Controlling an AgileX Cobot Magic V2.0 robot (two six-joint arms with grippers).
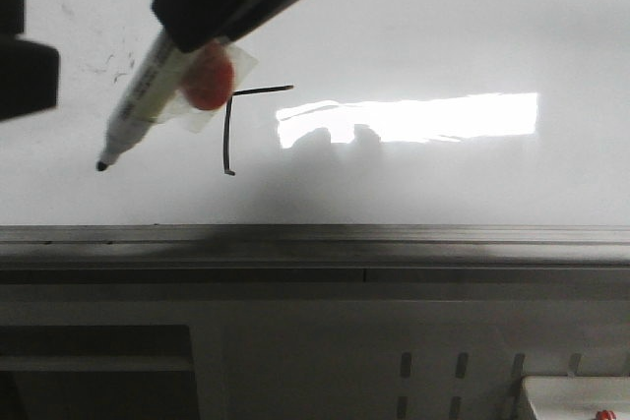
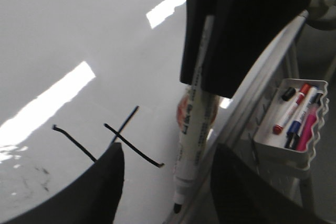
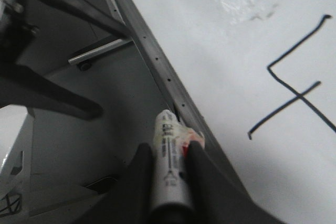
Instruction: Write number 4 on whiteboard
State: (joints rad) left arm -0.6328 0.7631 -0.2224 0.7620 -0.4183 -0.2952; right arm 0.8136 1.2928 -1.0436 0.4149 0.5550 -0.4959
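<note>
The whiteboard [image 1: 443,27] fills the front view, with a bright glare strip across it. My right gripper [image 1: 202,41] reaches in from above, shut on a white marker [image 1: 148,95] that has a red tag taped to it. Its black tip [image 1: 101,165] points left of the strokes; I cannot tell whether it touches the board. Two strokes of the number 4 [image 1: 228,135] show below the gripper. The right wrist view shows the number 4 [image 3: 294,93] whole, with the marker [image 3: 169,161] clamped in my right gripper [image 3: 169,148]. My left gripper [image 2: 169,150] is open, hovering over the board.
A grey edge rail [image 1: 315,238] runs along the board's near side. A white tray [image 2: 294,124] with several spare markers hangs beyond the rail. Faint grey smudges [image 1: 108,66] mark the board near my left gripper [image 1: 22,56].
</note>
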